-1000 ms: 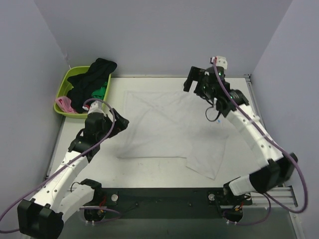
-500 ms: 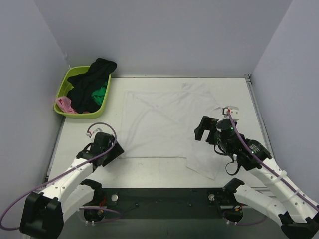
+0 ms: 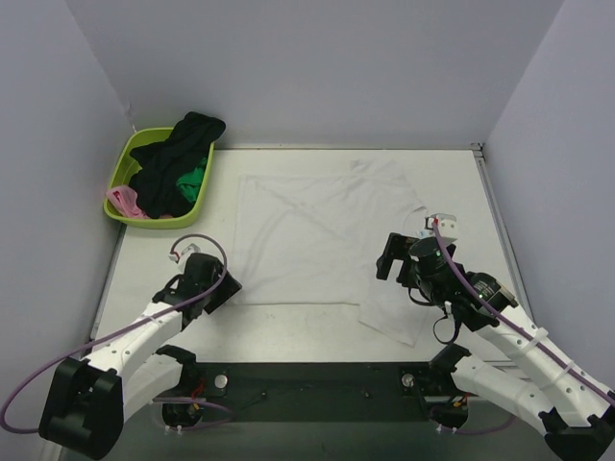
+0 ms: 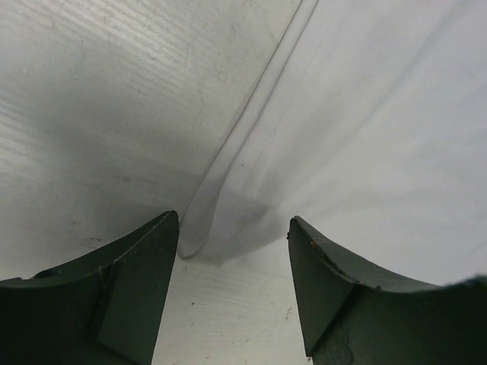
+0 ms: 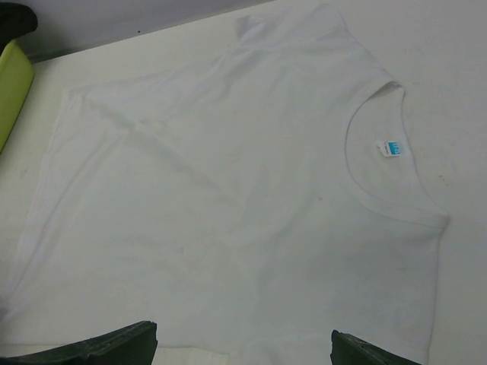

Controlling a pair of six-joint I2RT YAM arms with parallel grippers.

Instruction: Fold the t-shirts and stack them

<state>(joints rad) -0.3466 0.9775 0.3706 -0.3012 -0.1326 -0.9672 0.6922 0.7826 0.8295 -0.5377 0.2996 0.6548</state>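
- The lime green plastic basket sits at 10 o'clock on the desk. It holds the black t-shirt, the green t-shirt and the pink t-shirt, which play no part in this step.
- The left fingers stand apart, straddling the 7 o'clock hem corner of the large plain white short-sleeved t-shirt. The cloth lies between them but is not pinched.
- To do this well, I judge, they should come down until the whole corner is inside the gap. They should take both layers just inside the hem, not only the curled lip.
- The white t-shirt lies spread flat in the middle of the desk, its collar toward 3 o'clock and its hem toward 9 o'clock.
- The right fingers are wide apart and hold nothing. They hang over the shirt near its 4 o'clock side.
- They probably need a matching hold on the near edge, so that both ends lift level and the fold lands straight.
- The clothes in the basket are heaped, so I cannot count them.
- The left wrist view shows only the hem corner, and I cannot tell whether a finger touches the desk.
- In the top view the right arm hides part of the near sleeve.
- The bottom edge of the right wrist view cuts off those fingers.
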